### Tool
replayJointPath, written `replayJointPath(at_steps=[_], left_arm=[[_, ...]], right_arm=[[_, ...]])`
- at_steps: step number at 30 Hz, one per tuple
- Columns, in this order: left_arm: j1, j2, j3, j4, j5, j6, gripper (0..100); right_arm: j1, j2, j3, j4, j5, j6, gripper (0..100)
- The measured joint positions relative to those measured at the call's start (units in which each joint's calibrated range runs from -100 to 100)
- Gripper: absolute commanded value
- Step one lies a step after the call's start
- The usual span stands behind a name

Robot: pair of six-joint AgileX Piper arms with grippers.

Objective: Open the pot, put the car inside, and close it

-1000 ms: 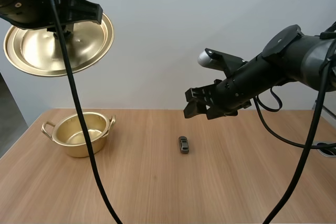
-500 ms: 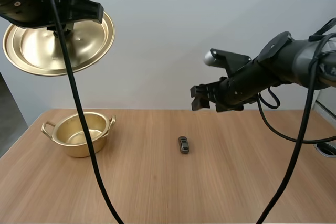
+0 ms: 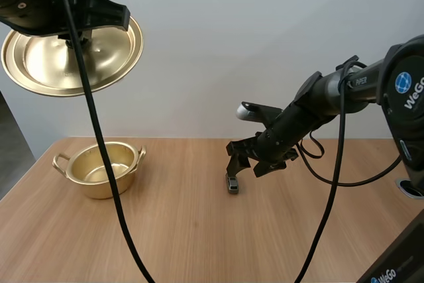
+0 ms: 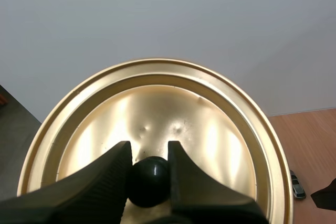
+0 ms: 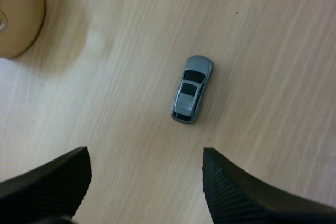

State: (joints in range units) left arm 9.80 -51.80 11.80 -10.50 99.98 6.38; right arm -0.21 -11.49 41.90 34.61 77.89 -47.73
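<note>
Wooden bench [image 3: 199, 243], bare grain. The gold lid [image 3: 40, 64] hangs high above the bench's left side, with the left tool [image 4: 148, 153] clamped on its black knob [image 4: 149, 179]. The gold pot [image 3: 99, 167] stands open below it. The right tool [image 5: 144, 156] is poised over the car, fingers spread wide and apparently just clear of it. The grey car [image 5: 191, 89] lies on the bench at centre, well apart from the pot.
</note>
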Motion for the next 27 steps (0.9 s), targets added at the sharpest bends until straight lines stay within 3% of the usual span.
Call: replayJointPath(at_steps=[10,27], left_arm=[[0.0,0.0,0.0,0.0,0.0,0.0,0],[0.0,0.0,0.0,0.0,0.0,0.0,0]], right_arm=[[2.1,4.7,-0.1,-4.1,-9.7,0.6,100],[5.2,12.2,-2.0,-6.4,-15.7,0.3,100]])
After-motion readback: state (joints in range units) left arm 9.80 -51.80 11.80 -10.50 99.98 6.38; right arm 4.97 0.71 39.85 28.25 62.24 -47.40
